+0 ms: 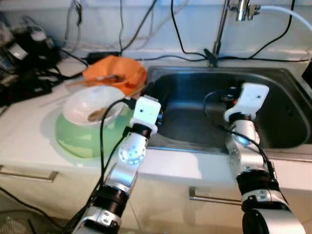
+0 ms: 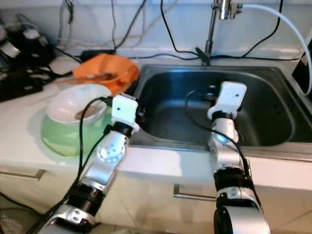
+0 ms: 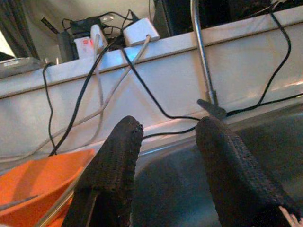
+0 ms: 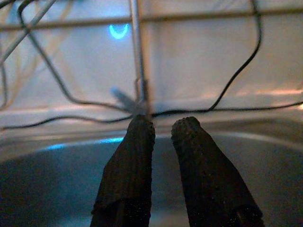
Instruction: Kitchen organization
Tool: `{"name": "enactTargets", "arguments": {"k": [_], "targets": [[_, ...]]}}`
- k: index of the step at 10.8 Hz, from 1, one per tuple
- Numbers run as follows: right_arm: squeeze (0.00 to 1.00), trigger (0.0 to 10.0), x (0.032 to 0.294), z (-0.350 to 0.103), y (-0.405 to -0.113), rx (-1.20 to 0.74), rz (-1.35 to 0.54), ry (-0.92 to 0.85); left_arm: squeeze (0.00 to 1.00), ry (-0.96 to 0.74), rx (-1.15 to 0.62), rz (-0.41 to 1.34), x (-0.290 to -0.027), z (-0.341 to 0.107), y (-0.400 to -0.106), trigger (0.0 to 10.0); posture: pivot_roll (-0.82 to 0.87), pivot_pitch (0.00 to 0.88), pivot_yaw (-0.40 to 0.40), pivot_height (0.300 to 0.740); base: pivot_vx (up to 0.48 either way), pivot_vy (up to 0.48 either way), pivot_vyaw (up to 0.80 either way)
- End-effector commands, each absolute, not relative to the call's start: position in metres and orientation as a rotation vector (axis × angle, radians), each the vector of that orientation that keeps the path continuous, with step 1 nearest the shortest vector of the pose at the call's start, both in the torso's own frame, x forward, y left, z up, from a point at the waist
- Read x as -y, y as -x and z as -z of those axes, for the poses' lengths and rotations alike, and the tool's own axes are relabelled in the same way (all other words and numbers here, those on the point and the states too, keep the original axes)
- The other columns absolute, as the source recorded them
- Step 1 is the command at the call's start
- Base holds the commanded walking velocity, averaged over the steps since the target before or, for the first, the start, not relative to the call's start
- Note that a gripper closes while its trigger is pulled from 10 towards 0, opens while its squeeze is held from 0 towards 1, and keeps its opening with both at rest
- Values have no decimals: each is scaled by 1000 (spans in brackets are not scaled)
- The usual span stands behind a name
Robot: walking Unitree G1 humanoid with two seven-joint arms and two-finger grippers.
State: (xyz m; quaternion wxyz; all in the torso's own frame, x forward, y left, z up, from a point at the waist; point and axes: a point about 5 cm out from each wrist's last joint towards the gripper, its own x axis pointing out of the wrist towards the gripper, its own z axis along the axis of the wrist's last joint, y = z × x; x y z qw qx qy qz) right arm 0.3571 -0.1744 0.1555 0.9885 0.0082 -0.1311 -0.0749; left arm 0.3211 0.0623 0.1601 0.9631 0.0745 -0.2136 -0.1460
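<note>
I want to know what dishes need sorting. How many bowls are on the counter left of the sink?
2 that I can see: a white bowl on a green plate, and an orange bowl just behind them, beside the sink. More could be hidden underneath.

The white counter (image 1: 29, 131) carries a green plate (image 1: 80, 139), an orange bowl (image 1: 126, 70) and black cables (image 1: 161, 57).

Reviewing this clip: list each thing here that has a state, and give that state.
left gripper: open, empty, over the sink's left edge
right gripper: narrow gap, holding nothing, above the basin
sink: no dishes inside
white bowl: stacked on green plate, brown utensil inside
orange bowl: utensils inside
faucet: no water running
</note>
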Motion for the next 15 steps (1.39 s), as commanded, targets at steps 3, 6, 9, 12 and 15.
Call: {"name": "enactTargets", "arguments": {"k": [3, 6, 9, 12, 15], "targets": [[0, 10000, 162, -157, -359, 265, 112, -18, 0, -150, 456, 290, -68, -165, -320, 10000, 57, 0, 48, 740, 0, 0, 0], [0, 10000, 160, -156, -359, 261, 108, -19, 0, -171, 478, 321, -65, -171, -316, 10000, 66, 0, 46, 740, 0, 0, 0], [0, 10000, 163, -158, -360, 259, 119, -18, 0, -277, 549, 420, -65, -198, -299, 10000, 83, 0, 48, 740, 0, 0, 0], [0, 10000, 163, -164, -362, 277, 121, -23, 0, -302, 485, 427, -77, -209, -290, 10000, 86, 0, 51, 740, 0, 0, 0], [0, 10000, 159, -159, -361, 259, 113, -29, 0, -406, 381, 334, -89, -212, -307, 10000, 98, 0, 47, 740, 0, 0, 0]]}}
